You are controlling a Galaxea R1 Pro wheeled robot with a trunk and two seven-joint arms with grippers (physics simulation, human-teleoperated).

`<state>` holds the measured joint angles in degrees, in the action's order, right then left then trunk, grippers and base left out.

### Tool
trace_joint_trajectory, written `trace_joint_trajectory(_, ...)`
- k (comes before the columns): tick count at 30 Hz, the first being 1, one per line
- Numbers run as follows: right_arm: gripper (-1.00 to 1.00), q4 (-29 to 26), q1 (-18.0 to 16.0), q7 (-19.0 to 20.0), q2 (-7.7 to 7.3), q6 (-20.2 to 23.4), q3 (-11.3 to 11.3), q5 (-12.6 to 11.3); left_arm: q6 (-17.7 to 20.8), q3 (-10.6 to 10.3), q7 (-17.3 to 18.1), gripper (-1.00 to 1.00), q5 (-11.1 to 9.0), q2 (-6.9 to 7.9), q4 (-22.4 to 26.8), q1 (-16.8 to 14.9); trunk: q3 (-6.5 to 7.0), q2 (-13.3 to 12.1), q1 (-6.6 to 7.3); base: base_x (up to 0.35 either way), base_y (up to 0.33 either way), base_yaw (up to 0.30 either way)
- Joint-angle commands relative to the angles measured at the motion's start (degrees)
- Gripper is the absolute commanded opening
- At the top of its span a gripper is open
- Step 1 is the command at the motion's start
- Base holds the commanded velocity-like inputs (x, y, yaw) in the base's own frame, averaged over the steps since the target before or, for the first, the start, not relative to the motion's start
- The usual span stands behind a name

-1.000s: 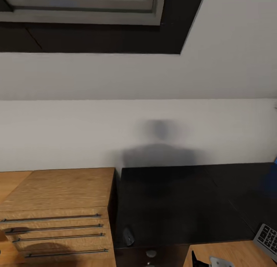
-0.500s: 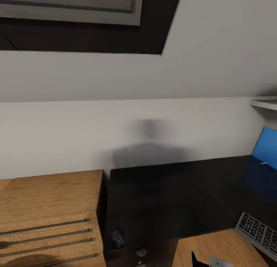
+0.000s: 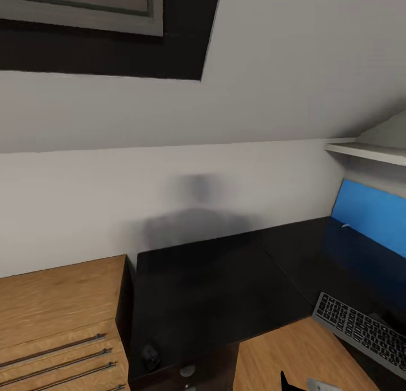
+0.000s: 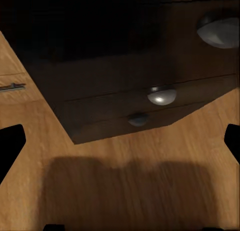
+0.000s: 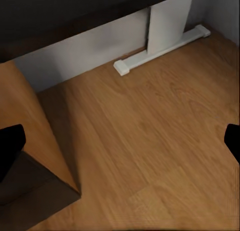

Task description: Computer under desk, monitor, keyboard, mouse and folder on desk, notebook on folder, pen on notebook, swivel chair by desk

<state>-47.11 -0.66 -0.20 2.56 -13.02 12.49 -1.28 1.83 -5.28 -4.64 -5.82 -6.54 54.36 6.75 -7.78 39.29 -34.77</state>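
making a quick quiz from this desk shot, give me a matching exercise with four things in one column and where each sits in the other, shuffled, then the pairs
Things:
1. mouse
2. keyboard
3. blue panel
4. wooden chest

Places:
A. upright against the wall below the white shelf
B. beside the desk, on its left in the head view
C. near the desk's front edge, above the drawer knob
D. on the desk's right wing, near its inner edge

Pairs: 1-C, 2-D, 3-A, 4-B

A light wooden chest (image 3: 56,306) stands beside a white wall (image 3: 169,176).
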Motion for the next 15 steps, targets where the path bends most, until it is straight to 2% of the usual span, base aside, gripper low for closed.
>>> trace_joint_trajectory(1,1.00,0.0,0.0,0.0,0.05,-0.2,0.1,-0.1,0.2,-0.2,-0.4,1.00,-0.6,0.04,0.1,0.0,-0.08,0.1,-0.02,0.000,0.000,-0.297)
trace_joint_trajectory(15,1.00,0.6,0.0,0.0,0.07,-0.2,0.0,-0.1,0.1,-0.3,-0.4,1.00,-0.6,0.04,-0.6,0.0,-0.31,0.1,-0.02,0.000,0.000,-0.297)
